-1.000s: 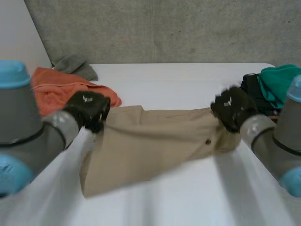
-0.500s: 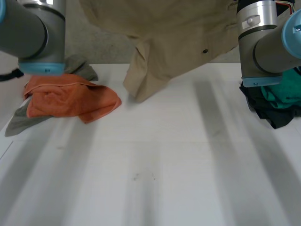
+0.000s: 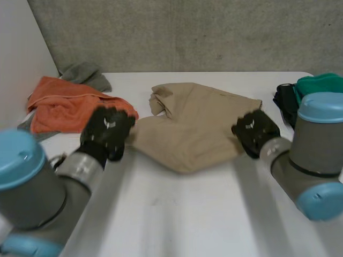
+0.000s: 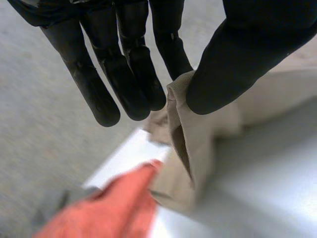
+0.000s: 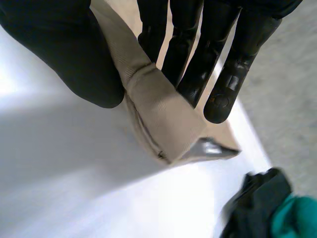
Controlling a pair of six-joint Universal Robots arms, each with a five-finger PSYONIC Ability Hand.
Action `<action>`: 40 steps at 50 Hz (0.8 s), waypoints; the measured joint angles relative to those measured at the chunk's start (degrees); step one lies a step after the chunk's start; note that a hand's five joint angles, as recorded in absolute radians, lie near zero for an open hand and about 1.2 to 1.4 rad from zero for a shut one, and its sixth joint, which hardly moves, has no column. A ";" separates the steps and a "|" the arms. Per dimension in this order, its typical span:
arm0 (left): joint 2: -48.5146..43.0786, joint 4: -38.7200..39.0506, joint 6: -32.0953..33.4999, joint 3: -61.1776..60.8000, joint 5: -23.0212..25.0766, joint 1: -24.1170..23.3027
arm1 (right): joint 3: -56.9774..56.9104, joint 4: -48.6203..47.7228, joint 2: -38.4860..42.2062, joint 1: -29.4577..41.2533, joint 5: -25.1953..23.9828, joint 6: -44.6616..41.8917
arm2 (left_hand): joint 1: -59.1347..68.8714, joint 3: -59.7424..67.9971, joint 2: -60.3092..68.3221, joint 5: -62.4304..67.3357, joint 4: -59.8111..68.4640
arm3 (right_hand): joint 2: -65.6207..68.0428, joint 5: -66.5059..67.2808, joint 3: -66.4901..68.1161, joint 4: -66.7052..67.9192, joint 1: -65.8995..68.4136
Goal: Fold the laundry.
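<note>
Where the crumpled beige cotton garment (image 3: 195, 126) hung in the air half a second ago, it now lies mid-frame on the white worktop (image 3: 177, 214). The left robot hand (image 3: 107, 130) pinches its left edge and the right robot hand (image 3: 255, 131) its right corner. Its underside folds are hidden.

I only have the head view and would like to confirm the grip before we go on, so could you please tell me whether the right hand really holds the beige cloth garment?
Observer: Yes. In the right wrist view, the right hand pinches a folded corner of the beige cloth garment between its thumb and straight fingers.
Operator: Thank you. Does the left hand have a hold too?
Observer: It appears so. In the left wrist view, the left hand pinches a folded edge of the garment between thumb and fingers.
</note>
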 measured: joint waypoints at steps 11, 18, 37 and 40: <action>19.82 -32.95 -0.05 -4.89 0.03 -1.40 | 11.19 19.27 -17.99 -3.82 -3.61 -3.57 | 0.00 0.00 0.00 0.00 0.00 | 0.00 0.00 0.00 0.00 0.00; 25.33 -47.95 0.00 -4.76 0.53 -2.24 | 15.85 29.12 -24.39 -9.45 -7.66 -10.40 | 0.00 0.00 0.00 0.00 0.00 | 0.00 0.00 0.00 0.00 0.00; -1.44 -13.66 0.60 9.69 0.41 -2.59 | 10.90 14.37 -13.15 -11.72 -8.56 -4.05 | 0.00 0.00 0.00 0.05 0.00 | 0.00 0.01 0.00 0.00 0.00; -12.87 -3.86 0.73 20.43 -0.01 -2.60 | 6.79 7.93 -8.55 -10.08 -4.67 -1.78 | 0.00 0.00 0.00 0.25 0.01 | 0.00 0.04 0.00 0.00 0.00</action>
